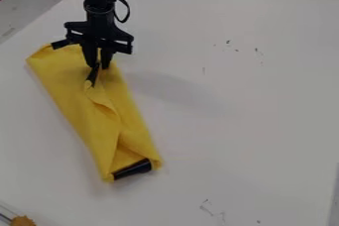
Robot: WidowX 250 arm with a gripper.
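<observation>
The black gripper [99, 66] hangs at the upper left, low over the upper end of a yellow cloth [73, 86]. Its two fingers stand a little apart, pointing down at the cloth; whether they touch it I cannot tell. The cloth lies folded into a long strip, slanting from upper left to lower middle, with a loose, raised fold along its centre. A narrow dark piece [92, 75] shows just below the fingertips. At the cloth's lower end, a black object [132, 169] pokes out from within the folds.
The white table [245, 116] spreads around the cloth, with small dark marks at its upper right and lower edge. An orange-brown item [23, 221] sits at the bottom left corner. Dark things lie beyond the table's far edge.
</observation>
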